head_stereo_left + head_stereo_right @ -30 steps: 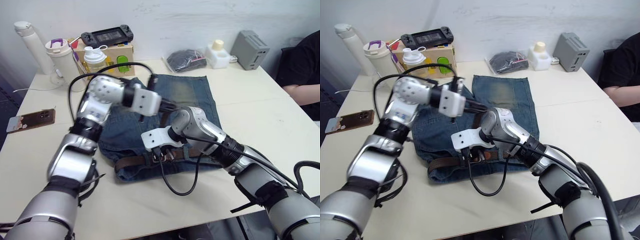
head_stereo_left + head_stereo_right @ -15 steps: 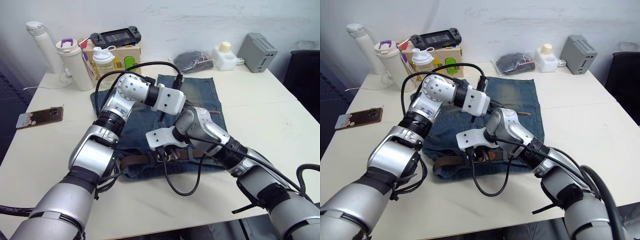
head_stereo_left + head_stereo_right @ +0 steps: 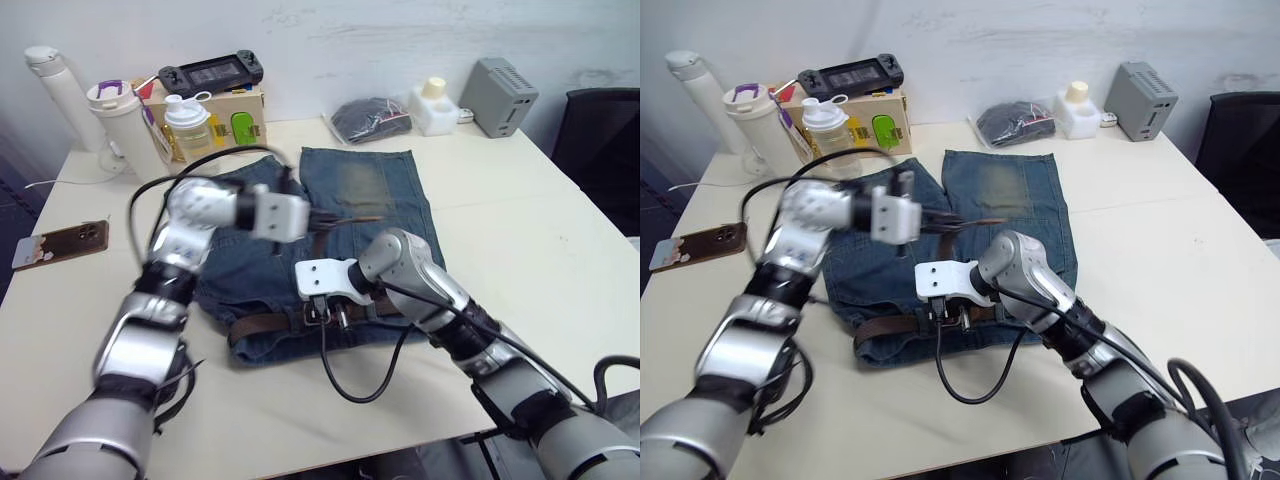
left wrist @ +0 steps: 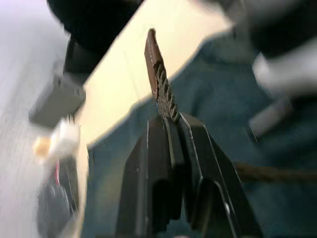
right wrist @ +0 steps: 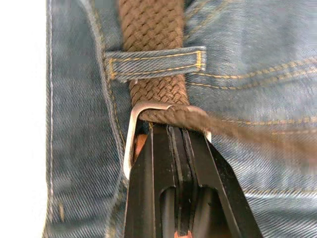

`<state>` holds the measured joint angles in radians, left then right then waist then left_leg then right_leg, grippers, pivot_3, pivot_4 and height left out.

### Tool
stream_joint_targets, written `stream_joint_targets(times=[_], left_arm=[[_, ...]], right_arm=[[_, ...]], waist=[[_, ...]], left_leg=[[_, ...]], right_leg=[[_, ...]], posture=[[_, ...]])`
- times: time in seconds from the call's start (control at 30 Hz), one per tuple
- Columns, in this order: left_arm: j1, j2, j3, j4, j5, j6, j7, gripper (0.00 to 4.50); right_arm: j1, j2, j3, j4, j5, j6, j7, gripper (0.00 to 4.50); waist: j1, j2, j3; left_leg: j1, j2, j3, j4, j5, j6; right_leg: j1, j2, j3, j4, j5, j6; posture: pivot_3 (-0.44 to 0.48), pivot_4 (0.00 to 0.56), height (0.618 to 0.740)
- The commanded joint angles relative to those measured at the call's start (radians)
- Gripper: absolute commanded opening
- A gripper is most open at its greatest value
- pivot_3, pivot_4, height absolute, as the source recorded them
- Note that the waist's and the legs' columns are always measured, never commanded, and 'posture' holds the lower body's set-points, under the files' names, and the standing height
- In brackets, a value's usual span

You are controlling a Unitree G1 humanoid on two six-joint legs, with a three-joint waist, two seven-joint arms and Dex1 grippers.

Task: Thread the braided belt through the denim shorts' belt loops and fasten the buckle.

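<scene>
The right gripper [image 5: 174, 130], pinched on the buckle [image 5: 136, 130] just beside a belt loop [image 5: 154, 63] on the denim shorts [image 3: 375, 195], anchors it while the left gripper [image 4: 171, 119], clamped on the braided belt [image 4: 163, 91] near its tip, lifts the free end above that buckle; fastening seems underway, and next the prong must be seated.

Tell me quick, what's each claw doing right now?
Left claw: shut on the braided belt near its tan tip.
Right claw: shut at the buckle, pinning the belt there.
</scene>
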<state>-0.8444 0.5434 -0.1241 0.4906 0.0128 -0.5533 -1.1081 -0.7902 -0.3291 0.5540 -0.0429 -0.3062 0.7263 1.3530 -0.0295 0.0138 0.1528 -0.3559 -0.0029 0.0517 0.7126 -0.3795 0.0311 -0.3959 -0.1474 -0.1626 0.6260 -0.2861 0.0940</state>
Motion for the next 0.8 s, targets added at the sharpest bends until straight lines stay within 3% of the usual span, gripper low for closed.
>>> stream_joint_targets(times=[0.03,0.27,0.57,0.6,0.67,0.77,0.8], left_arm=[[0.137,0.111,0.099,-0.219,-0.046,0.058,0.051,0.0],[0.368,0.194,0.142,-0.443,-0.049,0.172,0.115,0.0],[0.415,0.191,0.135,-0.519,-0.058,0.245,0.162,0.0],[0.411,0.189,0.131,-0.52,-0.059,0.249,0.164,0.0],[0.401,0.187,0.124,-0.519,-0.064,0.252,0.162,0.0],[0.389,0.187,0.118,-0.51,-0.069,0.25,0.158,0.0],[0.385,0.186,0.116,-0.507,-0.07,0.249,0.156,0.0]], right_arm=[[0.08,-0.008,-0.087,-0.109,0.067,0.165,-0.068,0.09],[0.076,-0.001,-0.29,-0.315,0.204,0.38,-0.21,0.09],[0.114,-0.023,-0.418,-0.56,0.384,0.596,-0.357,0.09],[0.139,-0.031,-0.426,-0.6,0.401,0.609,-0.373,0.7],[0.181,-0.039,-0.444,-0.669,0.432,0.632,-0.407,1.43],[0.222,-0.047,-0.462,-0.726,0.474,0.652,-0.458,3.17],[0.232,-0.047,-0.462,-0.736,0.485,0.656,-0.475,3.43]], waist=[[0.002,0.001,0.01],[0.022,0.0,0.028],[0.028,0.002,0.037],[0.028,0.002,0.037],[0.03,0.002,0.038],[0.029,0.0,0.039],[0.029,0.0,0.039]], left_leg=[[-0.001,0.0,-0.001,0.0,0.0,0.0],[-0.02,-0.003,-0.004,0.006,0.002,0.004],[-0.021,-0.003,-0.003,0.002,0.002,0.004],[-0.021,-0.003,-0.003,0.002,0.002,0.004],[-0.021,-0.003,-0.003,0.001,0.002,0.004],[-0.021,-0.003,-0.002,0.001,0.002,0.005],[-0.021,-0.003,-0.002,0.002,0.002,0.005]], right_leg=[[-0.001,0.0,0.0,0.0,0.0,0.0],[-0.014,-0.002,0.0,-0.001,0.002,0.003],[-0.016,0.0,-0.001,-0.002,0.002,0.003],[-0.016,0.0,-0.001,-0.002,0.002,0.003],[-0.016,0.0,-0.001,-0.003,0.002,0.003],[-0.016,0.0,-0.001,-0.003,0.002,0.003],[-0.016,0.0,-0.001,-0.003,0.002,0.003]], posture=[[0.0,0.15,0.687],[0.0,0.15,0.687],[0.0,0.15,0.687],[0.0,0.15,0.687],[0.0,0.15,0.687],[0.0,0.15,0.687],[0.0,0.15,0.687]])
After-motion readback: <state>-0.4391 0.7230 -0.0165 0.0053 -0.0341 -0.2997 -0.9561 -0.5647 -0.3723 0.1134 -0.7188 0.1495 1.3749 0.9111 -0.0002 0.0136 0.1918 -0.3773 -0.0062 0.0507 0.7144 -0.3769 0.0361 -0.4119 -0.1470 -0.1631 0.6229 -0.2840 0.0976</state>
